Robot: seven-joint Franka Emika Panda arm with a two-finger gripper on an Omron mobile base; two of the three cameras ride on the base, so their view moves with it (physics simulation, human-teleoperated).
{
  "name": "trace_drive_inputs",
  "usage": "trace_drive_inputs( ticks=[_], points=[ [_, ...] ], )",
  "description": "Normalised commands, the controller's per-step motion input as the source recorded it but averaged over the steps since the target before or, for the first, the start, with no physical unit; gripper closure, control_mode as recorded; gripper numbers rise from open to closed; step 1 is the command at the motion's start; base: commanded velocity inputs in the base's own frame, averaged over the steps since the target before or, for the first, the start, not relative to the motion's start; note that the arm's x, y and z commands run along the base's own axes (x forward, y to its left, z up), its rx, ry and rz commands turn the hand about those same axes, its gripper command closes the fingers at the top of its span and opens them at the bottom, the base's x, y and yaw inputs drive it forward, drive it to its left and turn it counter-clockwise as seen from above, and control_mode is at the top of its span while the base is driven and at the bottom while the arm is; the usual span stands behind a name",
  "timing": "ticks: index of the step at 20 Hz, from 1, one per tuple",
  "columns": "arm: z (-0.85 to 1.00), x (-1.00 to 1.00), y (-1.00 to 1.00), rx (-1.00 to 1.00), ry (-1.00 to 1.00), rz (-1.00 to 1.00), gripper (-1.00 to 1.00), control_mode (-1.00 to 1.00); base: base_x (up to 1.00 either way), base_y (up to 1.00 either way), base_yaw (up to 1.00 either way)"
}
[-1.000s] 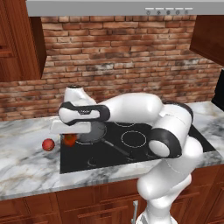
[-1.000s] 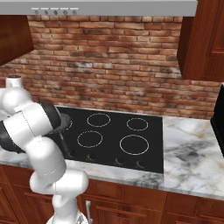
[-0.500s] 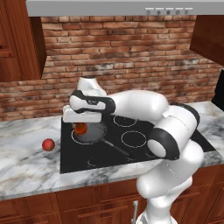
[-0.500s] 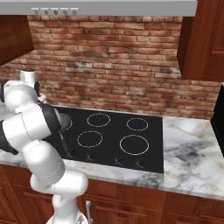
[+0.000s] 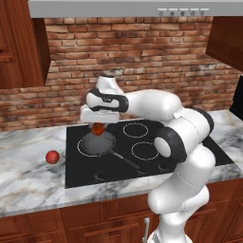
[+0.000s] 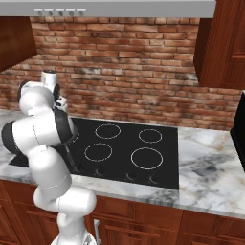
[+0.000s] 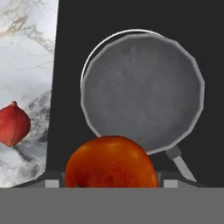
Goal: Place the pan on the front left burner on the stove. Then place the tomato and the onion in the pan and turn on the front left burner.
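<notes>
Since a second ago the arm has swung right from the counter and risen, carrying the tomato [image 5: 98, 128] in the gripper [image 5: 98, 124], jaws wide around it, above the pan [image 5: 98, 143] on the front left burner [image 7: 94, 51]; the onion [image 5: 52, 157] lies on the marble counter [image 5: 28, 161].

Tomato [image 5: 98, 128] above pan [image 5: 97, 144] (onion [image 5: 52, 156] left).

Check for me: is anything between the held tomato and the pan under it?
Nothing: the left base view shows the tomato hanging in the jaws above the pan, only open air between them. The hand view shows the pan's floor bare.
</notes>
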Motion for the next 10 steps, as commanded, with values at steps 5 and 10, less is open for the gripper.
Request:
trace_drive_inputs(
  ticks=[5, 10],
  points=[
    [0.00, 0.71, -0.18, 0.00, 0.00, 0.00, 1.00, -1.00, 0.00, 0.00, 0.00],
    [0.00, 0.37, 0.00, 0.00, 0.00, 0.00, 1.00, -1.00, 0.00, 0.00, 0.00]
  ],
)
